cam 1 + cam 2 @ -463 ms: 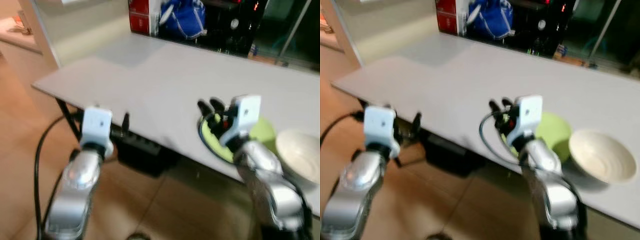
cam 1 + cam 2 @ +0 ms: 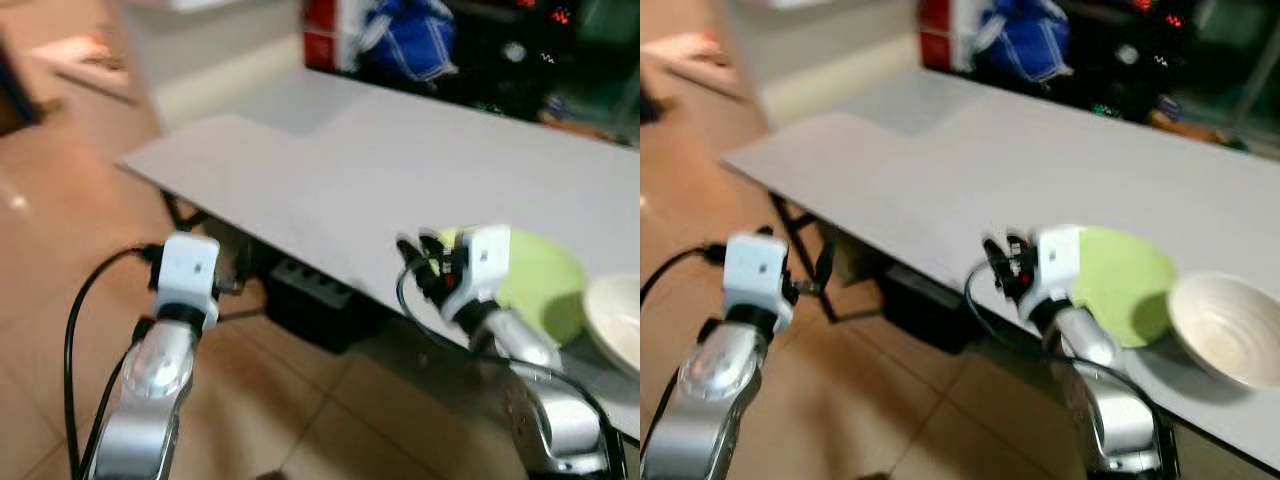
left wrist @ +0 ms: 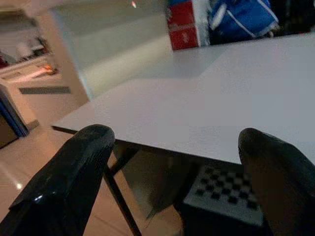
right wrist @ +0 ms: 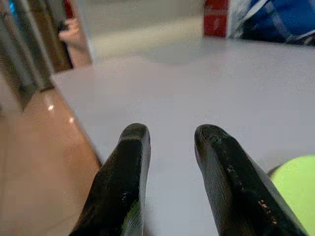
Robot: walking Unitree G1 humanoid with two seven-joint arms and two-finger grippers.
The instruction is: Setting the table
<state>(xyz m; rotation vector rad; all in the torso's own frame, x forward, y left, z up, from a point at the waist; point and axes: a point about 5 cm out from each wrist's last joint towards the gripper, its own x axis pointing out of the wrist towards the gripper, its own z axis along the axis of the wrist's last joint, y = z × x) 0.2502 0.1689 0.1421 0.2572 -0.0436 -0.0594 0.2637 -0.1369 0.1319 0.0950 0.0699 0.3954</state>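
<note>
A lime-green plate (image 2: pixel 545 278) lies near the front edge of the grey table (image 2: pixel 340 170), with a white bowl (image 2: pixel 618 318) beside it on the right. My right gripper (image 2: pixel 415 250) hovers at the plate's left edge over the table's front edge. Its fingers (image 4: pixel 133 147) stand slightly apart and hold nothing. In the right wrist view the plate (image 4: pixel 298 182) shows beside them. My left gripper (image 3: pixel 177 142) is open wide and empty, held in front of the table's front edge and a little above the tabletop's height, by the left corner.
A red box (image 2: pixel 320 30) and a blue bag (image 2: pixel 405 40) stand at the table's far edge. Under the table sits a black box (image 2: pixel 315 300) with a checkered marker (image 3: pixel 221 189). A black cable (image 2: pixel 85 310) hangs by my left arm. Brown tiled floor lies to the left.
The whole view has shifted, so the camera moved. My right gripper sits a little lower and nearer the table's front edge; the plate and the bowl lie as before.
</note>
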